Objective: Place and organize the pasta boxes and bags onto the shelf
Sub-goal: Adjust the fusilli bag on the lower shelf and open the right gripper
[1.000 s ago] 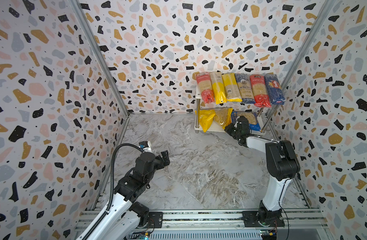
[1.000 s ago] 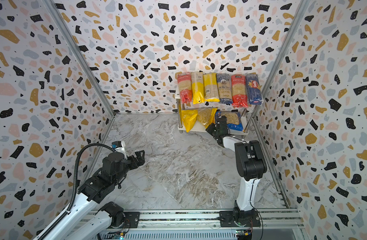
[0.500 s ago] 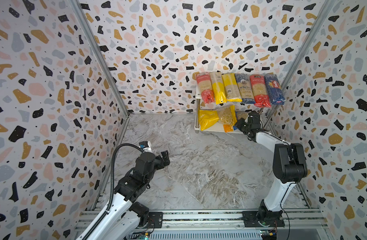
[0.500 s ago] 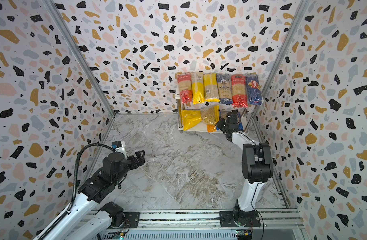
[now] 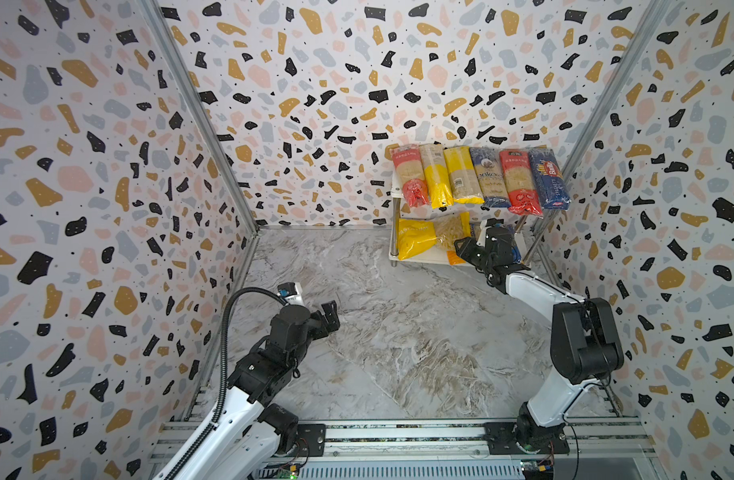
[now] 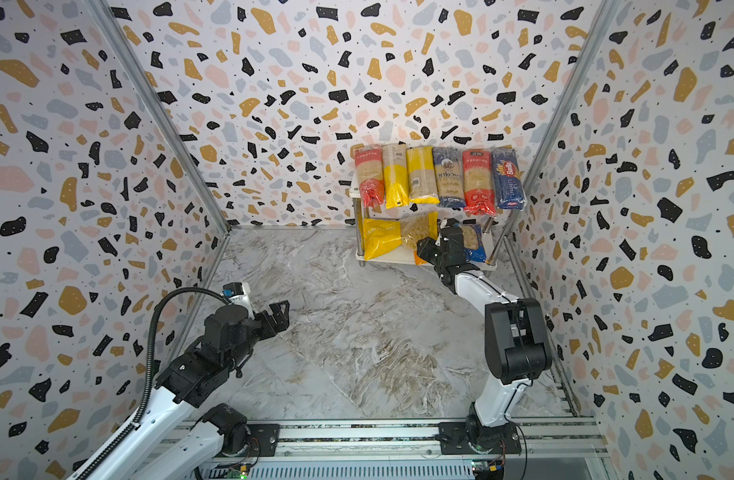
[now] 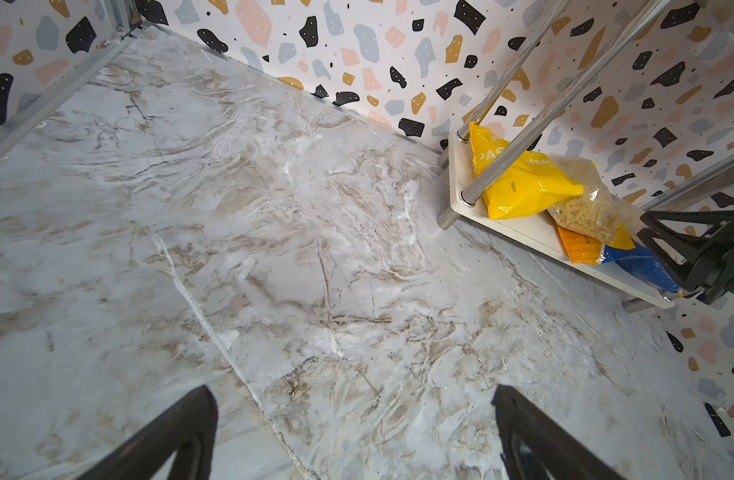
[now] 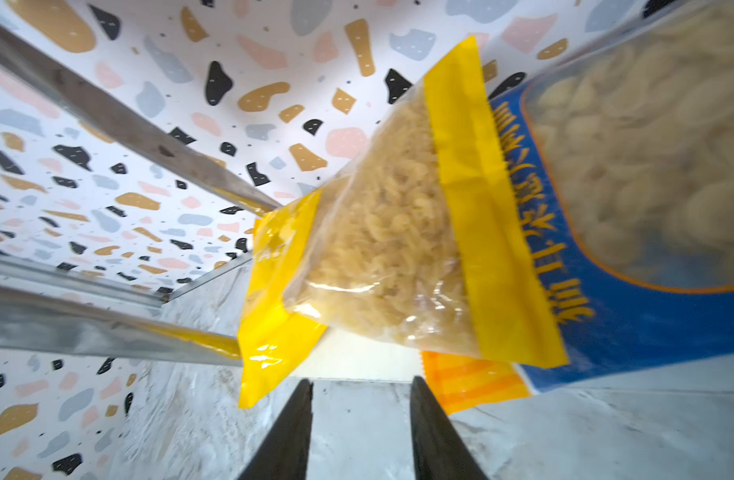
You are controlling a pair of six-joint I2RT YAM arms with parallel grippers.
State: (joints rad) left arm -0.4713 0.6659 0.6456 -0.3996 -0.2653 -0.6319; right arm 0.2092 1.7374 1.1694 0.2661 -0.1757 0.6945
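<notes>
Since the earlier frame the right gripper (image 8: 361, 380) has risen near the blue-orange bag (image 8: 631, 324) on the shelf (image 5: 425, 259), lower board, at the bench's (image 5: 398, 332) one o'clock. Its jaws are now narrowly parted and empty. The left gripper (image 7: 350, 390) gapes wide. The bag looks light, soft and slippery, so pinch its crimped edge.

Probably lab cell — patterned walls (image 5: 315, 83), mounting rail (image 5: 398, 434)

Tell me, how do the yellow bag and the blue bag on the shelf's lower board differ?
The yellow bag lies toward the lower board's left end, the blue bag toward its right. The yellow bag holds twisted spirals, the blue bag rounder pieces. The yellow bag's edge overlaps the blue bag. Both lie flat, pasta showing.
</notes>
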